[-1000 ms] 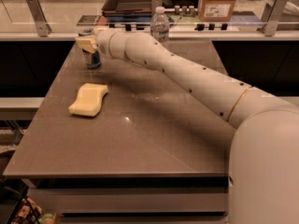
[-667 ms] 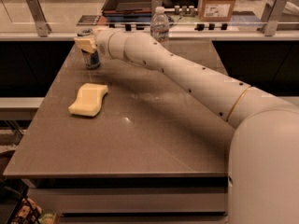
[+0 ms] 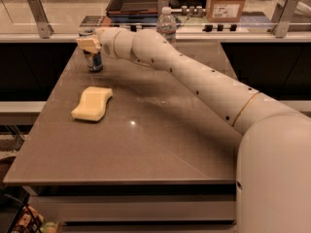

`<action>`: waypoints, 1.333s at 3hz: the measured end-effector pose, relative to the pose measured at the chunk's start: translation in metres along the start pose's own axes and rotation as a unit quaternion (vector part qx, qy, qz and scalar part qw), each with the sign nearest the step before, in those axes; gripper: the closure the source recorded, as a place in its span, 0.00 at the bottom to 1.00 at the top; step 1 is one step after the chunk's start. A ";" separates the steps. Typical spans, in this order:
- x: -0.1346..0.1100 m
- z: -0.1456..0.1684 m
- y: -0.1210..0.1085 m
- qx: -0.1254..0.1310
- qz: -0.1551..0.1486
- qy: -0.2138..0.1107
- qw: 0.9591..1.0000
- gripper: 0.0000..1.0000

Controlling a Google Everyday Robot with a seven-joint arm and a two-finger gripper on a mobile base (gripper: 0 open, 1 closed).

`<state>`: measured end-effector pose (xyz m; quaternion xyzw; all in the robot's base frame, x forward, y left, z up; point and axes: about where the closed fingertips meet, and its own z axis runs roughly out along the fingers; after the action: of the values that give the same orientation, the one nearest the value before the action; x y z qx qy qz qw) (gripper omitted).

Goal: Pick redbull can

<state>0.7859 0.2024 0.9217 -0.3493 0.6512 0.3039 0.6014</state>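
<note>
end effector (image 3: 90,43) over top of redbull can (image 3: 94,62); can upright, axis vertical, just below it. grip state: closed on can.

Arm (image 3: 204,84) stretched forward and leftward from shoulder (image 3: 274,169); gripper (image 3: 90,46) at its far end, wrist roughly level.

The white arm (image 3: 194,76) reaches across the brown counter (image 3: 146,149) to its far left corner, where the end effector (image 3: 90,44) sits at the top of the upright redbull can (image 3: 94,63), with a yellow sponge (image 3: 92,103) lying nearer and a water bottle (image 3: 166,24) standing behind the arm.
</note>
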 end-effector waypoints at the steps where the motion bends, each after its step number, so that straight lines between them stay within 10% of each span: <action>1: -0.022 -0.008 -0.001 -0.031 0.005 0.001 1.000 1.00; 4: -0.099 -0.052 -0.007 -0.053 -0.063 -0.045 0.996 1.00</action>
<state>0.7657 0.1649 1.0249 -0.4068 0.5832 0.3148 0.6288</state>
